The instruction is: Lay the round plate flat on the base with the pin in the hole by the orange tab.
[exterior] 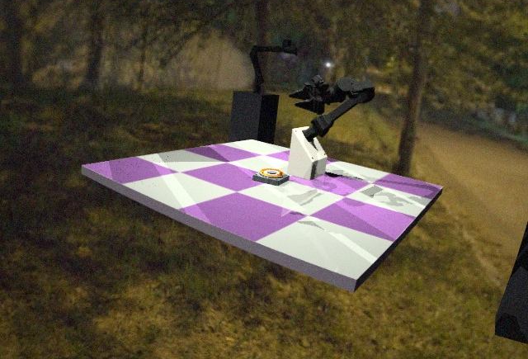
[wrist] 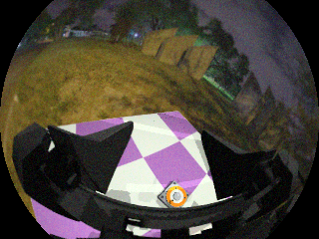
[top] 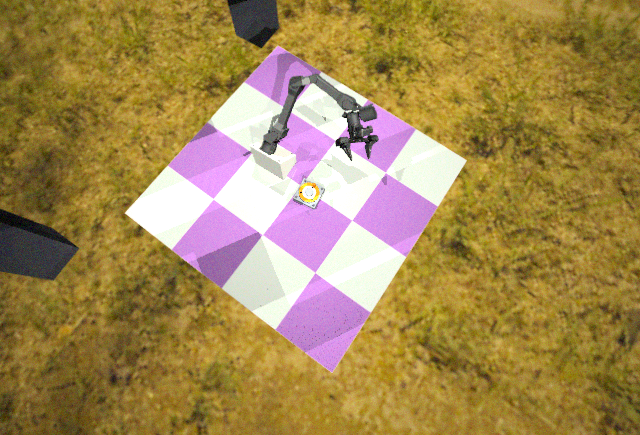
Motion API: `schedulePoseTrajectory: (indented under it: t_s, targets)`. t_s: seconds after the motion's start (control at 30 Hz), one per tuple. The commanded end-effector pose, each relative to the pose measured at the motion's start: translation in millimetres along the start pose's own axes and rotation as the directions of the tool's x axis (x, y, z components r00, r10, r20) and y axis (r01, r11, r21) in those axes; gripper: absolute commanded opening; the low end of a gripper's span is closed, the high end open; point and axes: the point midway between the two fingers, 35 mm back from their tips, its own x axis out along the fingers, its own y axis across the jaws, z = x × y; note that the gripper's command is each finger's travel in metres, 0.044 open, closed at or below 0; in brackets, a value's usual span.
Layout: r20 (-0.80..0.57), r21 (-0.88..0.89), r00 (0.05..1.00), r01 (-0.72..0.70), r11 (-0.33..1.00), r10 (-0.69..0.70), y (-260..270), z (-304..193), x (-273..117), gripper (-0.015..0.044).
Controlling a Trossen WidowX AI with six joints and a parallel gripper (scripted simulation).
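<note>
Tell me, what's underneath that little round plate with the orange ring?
The round white plate with the orange ring sits on a small square grey base resting on the purple-and-white checkered board. The post and pin beneath the plate are covered, so I cannot see them.

The things were carried by a square counter (top: 330,249) checkered in purple and white, set over grass. Near its middle a small grey base (top: 315,203) was laid, topped by the orange-ringed round plate (top: 308,191). Just beside the base, the arm's white pedestal (top: 272,161) was stood on the counter.
</note>
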Motion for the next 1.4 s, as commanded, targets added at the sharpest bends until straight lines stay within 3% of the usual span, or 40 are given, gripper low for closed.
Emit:
schedulePoseTrajectory:
  t_s: [0.0,0.1,0.3,0.47,0.57,0.67,1.0,1.37]
  targets:
    - [-0.019,-0.016,1.000,-0.001,1.000,0.001,-1,-4,4,0.0374]
    - [-0.270,-0.195,0.963,-0.067,0.979,0.012,-13,-65,48,0.0295]
    - [-0.512,-0.296,0.858,-0.208,0.932,0.029,-31,-129,76,0.0137]
    - [-0.817,-0.237,0.567,-0.498,0.834,0.106,-65,-226,87,0.0006]
    - [-0.886,-0.143,0.435,-0.588,0.796,0.162,-77,-257,82,0.0000]
    - [-0.932,0.046,0.233,-0.682,0.730,0.277,-93,-296,66,0.0000]
    - [-0.933,0.062,0.218,-0.687,0.724,0.287,-94,-302,62,0.0000]
    - [-0.933,0.065,0.216,-0.687,0.724,0.288,-82,-345,70,0.0000]
